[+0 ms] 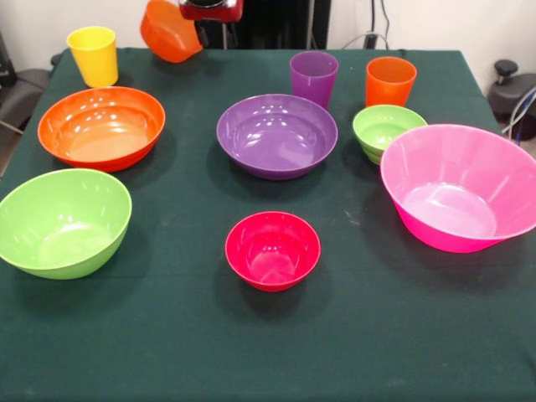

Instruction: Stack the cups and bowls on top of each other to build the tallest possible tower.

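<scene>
Only the red and black lower end of my gripper (pixel 209 10) shows at the top edge, over the table's far side. The small orange bowl (pixel 170 32) is beside it, not held, tilted and clear of the cloth. The small red-magenta bowl (pixel 272 249) stands alone and empty at the near centre. Behind it is the purple bowl (pixel 276 136), with the purple cup (pixel 313 77) and orange cup (pixel 389 81) further back. The small green bowl (pixel 388 131) and the huge pink bowl (pixel 461 186) are on the right. The yellow cup (pixel 93 55), large orange bowl (pixel 101 127) and lime green bowl (pixel 64 222) are on the left.
Everything stands on a dark green cloth over the table (pixel 251 352). A dark chair (pixel 17 96) is off the left edge. A black piece of equipment (pixel 512 88) with cables is off the right edge.
</scene>
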You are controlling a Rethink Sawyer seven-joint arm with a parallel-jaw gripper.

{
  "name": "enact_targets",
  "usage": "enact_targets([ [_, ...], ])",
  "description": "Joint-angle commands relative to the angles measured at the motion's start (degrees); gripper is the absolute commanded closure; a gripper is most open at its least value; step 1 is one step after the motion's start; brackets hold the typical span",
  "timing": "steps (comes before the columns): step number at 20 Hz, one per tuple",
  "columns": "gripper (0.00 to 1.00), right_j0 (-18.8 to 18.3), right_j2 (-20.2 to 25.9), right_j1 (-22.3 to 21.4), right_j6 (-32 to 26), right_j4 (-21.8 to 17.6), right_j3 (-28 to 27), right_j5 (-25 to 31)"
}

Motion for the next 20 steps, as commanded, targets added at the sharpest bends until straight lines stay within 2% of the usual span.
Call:
enact_targets([
  [1,0.0,1.17,2.2,3.1,1.89,-3.43,-5.3,-5.17],
  [13,0.0,1.55,1.89,3.34,2.5,-3.67,-5.44,-5.8],
  [20,0.0,1.28,2.3,1.85,1.92,-3.28,-4.89,-4.33],
])
